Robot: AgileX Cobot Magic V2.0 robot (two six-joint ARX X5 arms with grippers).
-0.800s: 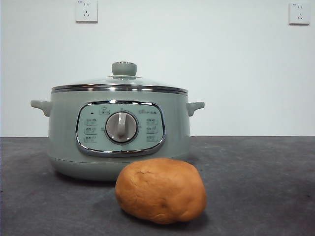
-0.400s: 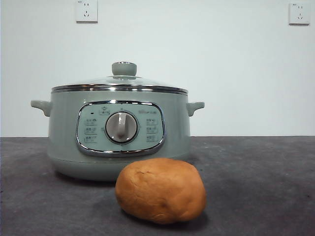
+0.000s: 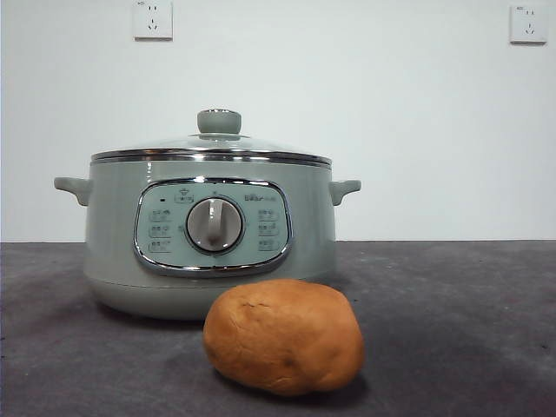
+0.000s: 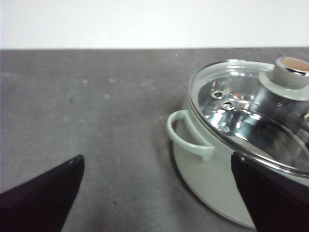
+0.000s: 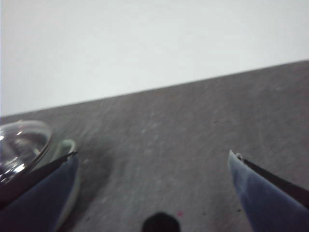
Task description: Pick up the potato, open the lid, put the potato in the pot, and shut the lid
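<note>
The orange-brown potato (image 3: 284, 337) lies on the dark grey table in front of the sage-green pot (image 3: 208, 234). The glass lid (image 3: 211, 146) with its green knob (image 3: 219, 121) sits closed on the pot. In the left wrist view my left gripper (image 4: 157, 193) is open and empty, beside the pot's side handle (image 4: 188, 136), with the lid (image 4: 251, 113) in sight. In the right wrist view my right gripper (image 5: 152, 186) is open and empty above bare table, with the lid's edge (image 5: 21, 145) at one side. The potato is hidden in both wrist views. Neither arm shows in the front view.
The dark grey table (image 3: 460, 330) stretches to both sides of the pot. A white wall stands behind with two sockets (image 3: 153, 19) (image 3: 528, 23) high up.
</note>
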